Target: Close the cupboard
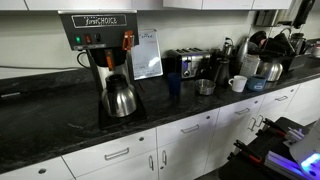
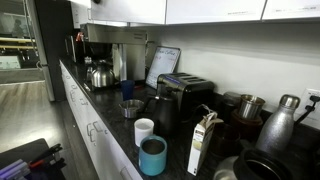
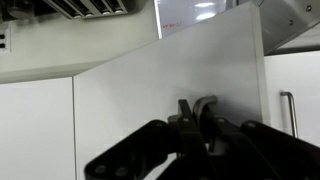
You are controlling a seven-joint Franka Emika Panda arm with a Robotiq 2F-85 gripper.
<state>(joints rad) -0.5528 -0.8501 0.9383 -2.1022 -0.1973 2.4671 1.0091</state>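
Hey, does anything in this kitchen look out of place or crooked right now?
Yes. In the wrist view one white cupboard door stands swung out at an angle, while the door beside it sits flush. The shut gripper is just in front of it. Nothing on the counter looks spilled.

Dark stone countertop (image 1: 50,130) runs right along both exterior views, coffee maker (image 1: 100,45) up on it with a steel kettle (image 1: 120,100) at its six o'clock. Toaster (image 1: 185,65) sits off at three o'clock, a blue cup (image 1: 174,85) just in front, a white mug (image 1: 238,84) further along. A teal cup (image 2: 152,157) stands near a carton (image 2: 203,143) at its three o'clock.
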